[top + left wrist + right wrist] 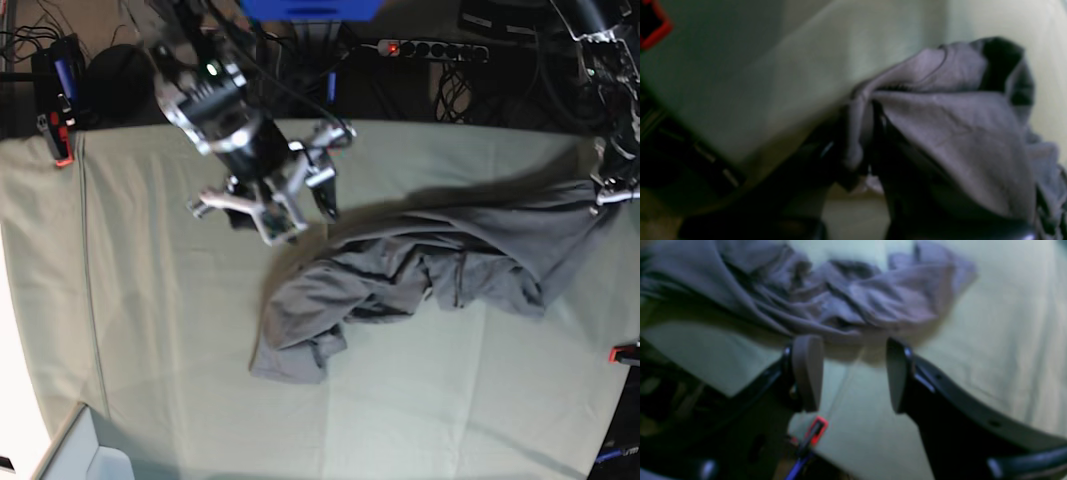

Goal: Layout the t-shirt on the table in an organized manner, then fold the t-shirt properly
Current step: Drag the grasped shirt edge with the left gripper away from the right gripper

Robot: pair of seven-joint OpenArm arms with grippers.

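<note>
The left claw (870, 133) is sitting clenched on a bunched fold of the t-shirt (957, 133), right at the lens in the left wrist view; the grey fabric is fanning out from the pinch toward the right of that frame, with a darker seam or opening showing at its far edge; the picture is blurred, so which part of the garment is being pinched cannot be told.

In the right wrist view the right claw (853, 373) is standing released, its two fingers (808, 370) spread wide with bare green cloth between them; nothing is being held there; the fingertips are hanging just short of the crumpled grey edge of the shirt, which is filling the far part of that frame.

From the base view, the shirt is lying crumpled across the middle and right of the desk (150, 350); its lower left end is heaped in a rumpled bundle, while its right end is being stretched out toward the desk's right edge, where the left arm is gripping it; the right claw is hovering above the desk just beside the shirt's upper left edge, apart from it.

Further off, a red-black clamp (62, 140) is clipping the green cloth at the far left corner; another clamp (627, 352) is sitting at the right edge.
</note>
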